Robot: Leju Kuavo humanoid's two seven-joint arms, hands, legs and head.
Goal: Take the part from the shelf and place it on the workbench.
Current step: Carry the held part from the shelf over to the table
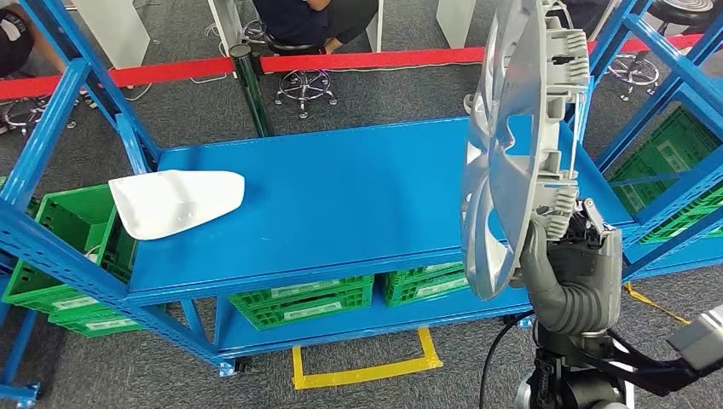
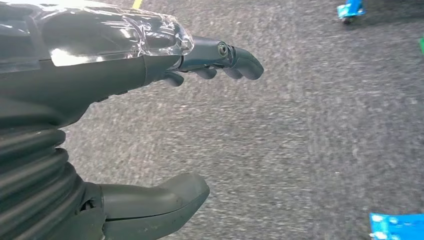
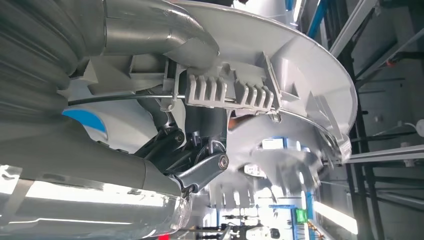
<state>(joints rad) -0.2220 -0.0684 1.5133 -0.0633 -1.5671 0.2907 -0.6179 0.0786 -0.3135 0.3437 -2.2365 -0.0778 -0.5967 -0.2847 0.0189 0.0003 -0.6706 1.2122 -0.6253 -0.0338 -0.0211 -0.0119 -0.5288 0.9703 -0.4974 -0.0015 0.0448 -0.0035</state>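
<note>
A silver wheel cover (image 1: 511,145) stands on edge in the air at the right of the head view, its ribbed back turned to the right. My right hand (image 1: 571,273) grips its lower rim, thumb on the ribbed back. In the right wrist view the fingers (image 3: 200,167) curl around the rim of the wheel cover (image 3: 280,65) beside its clips. The blue shelf top (image 1: 341,196) lies below and to the left of the cover. My left hand (image 2: 165,130) hangs over grey floor, fingers apart, holding nothing.
A white moulded part (image 1: 175,200) lies at the left end of the shelf top. Green crates (image 1: 298,302) sit on the lower level and at the left (image 1: 60,247). Blue uprights (image 1: 68,102) flank the shelf. A red barrier (image 1: 358,60) and seated people are behind. Yellow tape (image 1: 367,371) marks the floor.
</note>
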